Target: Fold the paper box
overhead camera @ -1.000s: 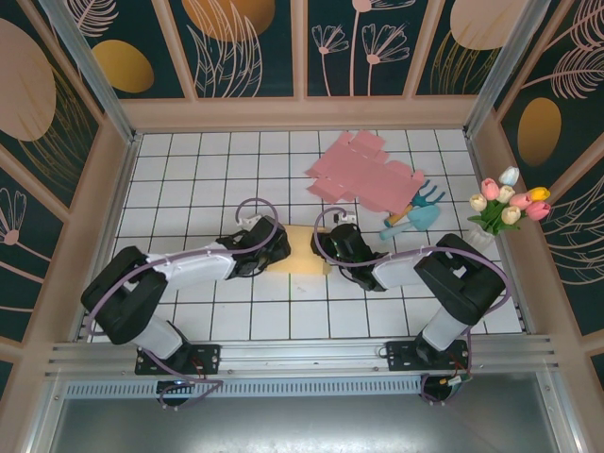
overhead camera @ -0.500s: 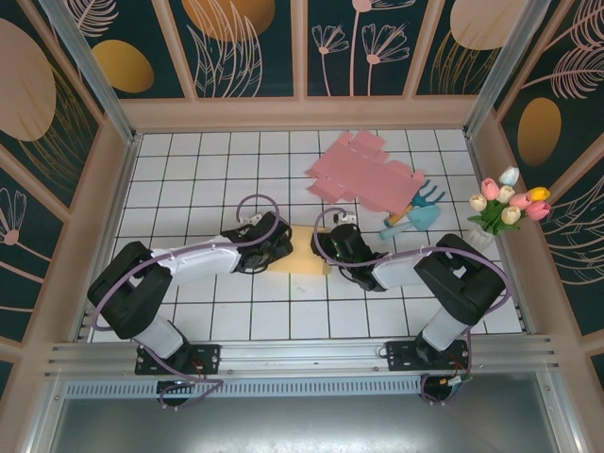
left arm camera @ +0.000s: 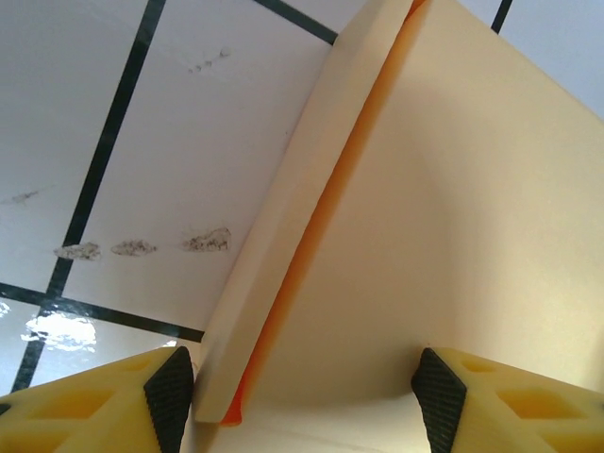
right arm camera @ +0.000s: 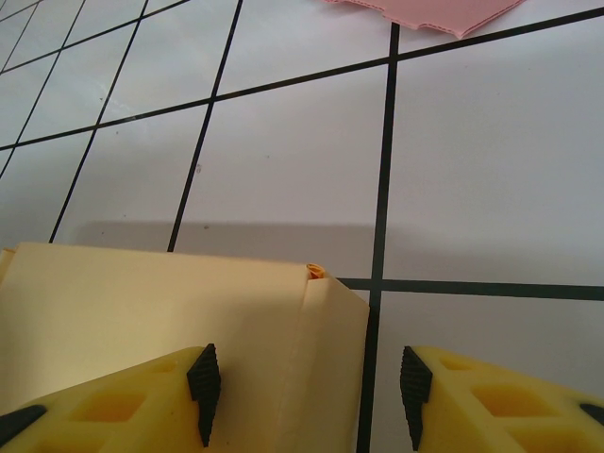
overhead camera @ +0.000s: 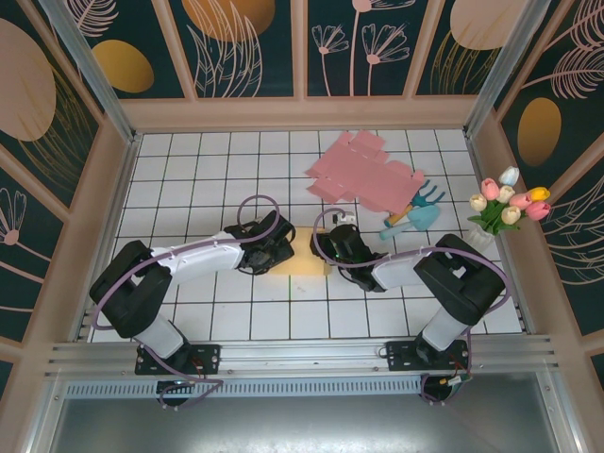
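Observation:
The pale yellow paper box [overhead camera: 302, 259] lies partly folded on the white tiled table, between my two grippers. My left gripper [overhead camera: 272, 247] sits at its left end. In the left wrist view the box [left arm camera: 444, 217] has a raised side flap with an orange inner edge. The left gripper [left arm camera: 304, 401] is open and its jaws straddle that flap and panel. My right gripper [overhead camera: 329, 247] is at the box's right end. It stands open [right arm camera: 309, 396] over a folded corner of the box [right arm camera: 170, 302], with a gap to the right pad [right arm camera: 413, 389].
A flat pink cardboard cutout [overhead camera: 363, 175] lies at the back of the table. Blue toy garden tools [overhead camera: 415, 213] are to its right. A tulip bunch [overhead camera: 507, 201] stands at the right wall. Wooden frame walls enclose the table.
My left gripper has shifted a little to the right, closer onto the box's left end. The right gripper and the box have stayed in place.

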Robot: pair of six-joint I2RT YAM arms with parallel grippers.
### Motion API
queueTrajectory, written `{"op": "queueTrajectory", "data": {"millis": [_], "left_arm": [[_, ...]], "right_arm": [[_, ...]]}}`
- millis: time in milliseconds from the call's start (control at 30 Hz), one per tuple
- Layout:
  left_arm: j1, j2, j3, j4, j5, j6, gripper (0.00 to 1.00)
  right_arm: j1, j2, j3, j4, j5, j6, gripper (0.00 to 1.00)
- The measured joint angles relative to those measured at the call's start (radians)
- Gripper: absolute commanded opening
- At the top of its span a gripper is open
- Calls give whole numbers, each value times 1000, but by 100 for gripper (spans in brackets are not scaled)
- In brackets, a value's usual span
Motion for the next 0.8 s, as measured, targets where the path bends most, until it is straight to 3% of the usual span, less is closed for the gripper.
{"op": "queueTrajectory", "data": {"millis": [800], "left_arm": [[-51,-121,-16,-97,47,-134,67]], "right_arm": [[19,11,0,18,4,2,56]]}}
